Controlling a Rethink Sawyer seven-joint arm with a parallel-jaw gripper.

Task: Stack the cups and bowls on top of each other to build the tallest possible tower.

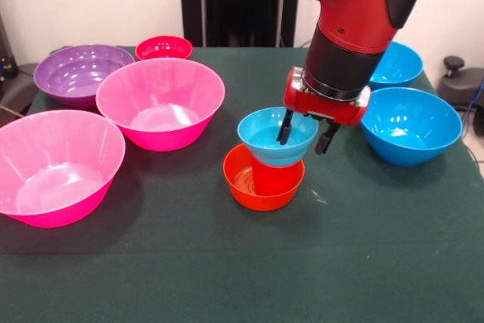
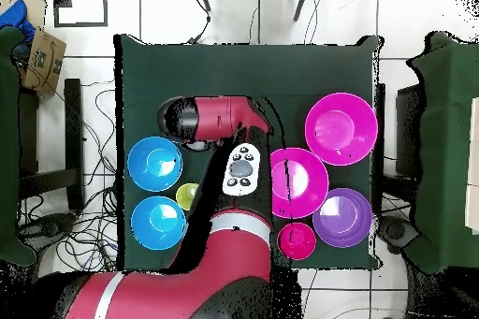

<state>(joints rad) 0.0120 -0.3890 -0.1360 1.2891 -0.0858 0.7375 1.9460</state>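
Gripper (image 1: 306, 138) is open astride rim of small glossy light-blue plastic bowl (image 1: 274, 136) atop red cup (image 1: 271, 177), mid-table; probably light, slippery, so needs a rim grip.

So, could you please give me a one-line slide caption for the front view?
Gripper straddles the rim of the small light-blue bowl, which sits on the red cup in the small orange bowl.

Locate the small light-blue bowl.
Front view: the small light-blue bowl sits mid-table atop the red cup inside the small orange bowl, the hand straddling its rim.
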